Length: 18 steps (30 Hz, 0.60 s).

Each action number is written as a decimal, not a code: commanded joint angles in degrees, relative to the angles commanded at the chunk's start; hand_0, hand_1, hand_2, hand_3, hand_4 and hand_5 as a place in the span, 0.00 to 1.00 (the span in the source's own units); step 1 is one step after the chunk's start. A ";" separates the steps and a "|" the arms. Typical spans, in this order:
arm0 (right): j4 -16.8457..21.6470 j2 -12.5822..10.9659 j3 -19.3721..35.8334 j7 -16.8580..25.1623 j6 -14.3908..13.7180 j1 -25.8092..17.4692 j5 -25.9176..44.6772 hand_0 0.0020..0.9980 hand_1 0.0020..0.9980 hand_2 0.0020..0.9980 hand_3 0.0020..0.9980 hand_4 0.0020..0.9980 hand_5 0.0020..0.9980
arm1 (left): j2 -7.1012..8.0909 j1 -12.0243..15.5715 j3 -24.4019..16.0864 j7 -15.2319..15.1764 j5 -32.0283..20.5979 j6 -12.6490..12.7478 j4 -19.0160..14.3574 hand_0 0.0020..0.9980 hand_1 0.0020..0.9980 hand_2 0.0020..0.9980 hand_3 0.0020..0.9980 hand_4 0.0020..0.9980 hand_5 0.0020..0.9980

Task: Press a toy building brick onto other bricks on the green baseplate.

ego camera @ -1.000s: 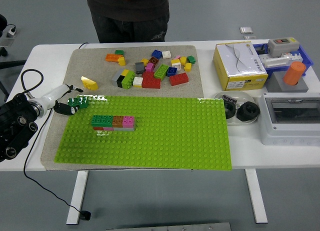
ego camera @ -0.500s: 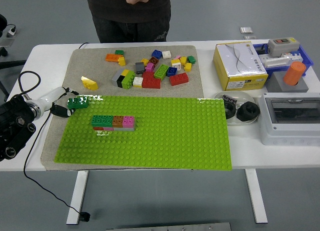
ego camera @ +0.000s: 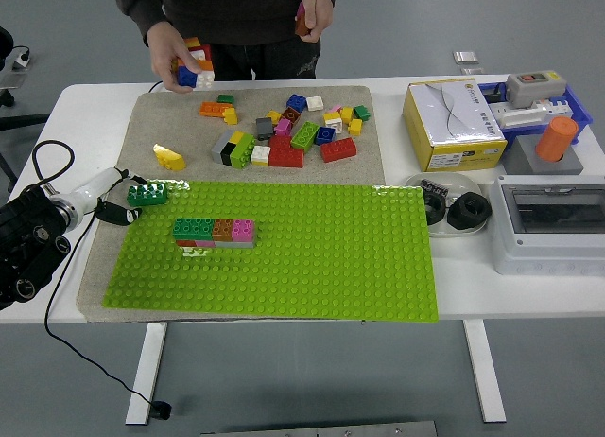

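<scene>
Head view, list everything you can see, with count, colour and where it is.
Green baseplate: one, lime green, front of the grey mat.
Built bricks: one short row, green, orange, pink tops, on the baseplate's left part.
Dark green brick: one, at the baseplate's back left corner, in the left hand.
Loose bricks: many, mixed colours, back of the mat.
Yellow box: one, right of the mat.
Orange cylinder: one, far right.
Grey enclosure: one, front right.
Person's hands: two, holding bricks, far side.
Left hand: one, black, left edge.
</scene>
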 joint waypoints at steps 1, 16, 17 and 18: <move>0.00 0.01 -0.01 -0.01 0.00 0.01 -0.02 0.68 0.65 0.68 0.89 0.60 1.00 | -0.10 0.00 0.01 -0.10 -0.21 0.18 0.19 0.98 1.00 1.00 0.73 0.62 0.00; 0.00 0.02 0.02 -0.01 -0.02 0.17 -0.12 0.68 0.65 0.68 0.89 0.60 1.00 | -0.60 0.06 0.50 -0.87 -2.43 1.71 0.77 0.98 0.99 1.00 0.50 0.48 0.00; 0.00 0.03 0.03 -0.02 -0.02 0.18 -0.12 0.68 0.65 0.68 0.89 0.60 1.00 | -0.61 0.08 0.50 -0.95 -2.52 1.78 0.74 0.98 0.99 1.00 0.50 0.48 0.00; 0.00 0.04 0.05 -0.03 -0.03 0.18 -0.13 0.68 0.65 0.68 0.89 0.60 1.00 | -0.61 0.09 0.49 -1.03 -2.60 1.82 0.71 0.98 0.99 1.00 0.50 0.48 0.00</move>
